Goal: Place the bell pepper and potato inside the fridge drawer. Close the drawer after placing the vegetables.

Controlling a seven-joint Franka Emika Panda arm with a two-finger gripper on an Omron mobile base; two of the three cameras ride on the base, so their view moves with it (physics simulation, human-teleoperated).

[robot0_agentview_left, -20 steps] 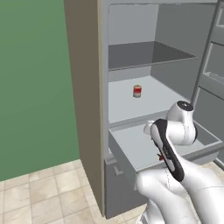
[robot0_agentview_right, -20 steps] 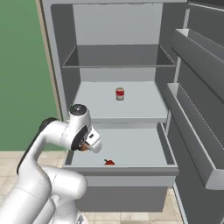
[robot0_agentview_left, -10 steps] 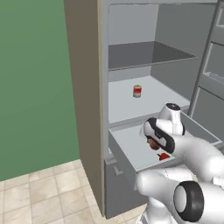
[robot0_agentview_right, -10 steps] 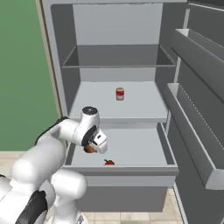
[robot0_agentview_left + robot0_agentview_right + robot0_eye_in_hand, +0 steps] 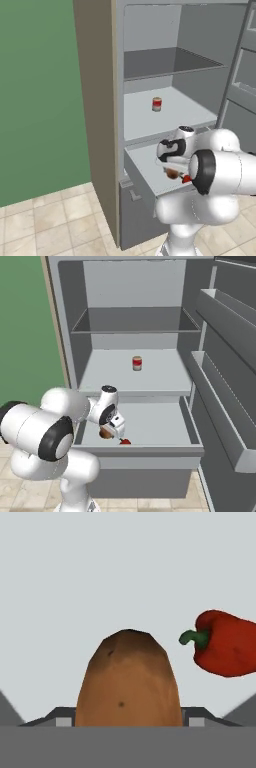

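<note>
No text, label, brand, number or sign can be read anywhere.

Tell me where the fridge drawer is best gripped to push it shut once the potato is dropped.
Probably no grip at all: the fridge drawer stands pulled out, presenting a wide flat front. A shut pincer, currently holding the potato over the drawer floor beside the bell pepper, could press the middle of that front from the room side; a centred push should slide it in straight.
</note>
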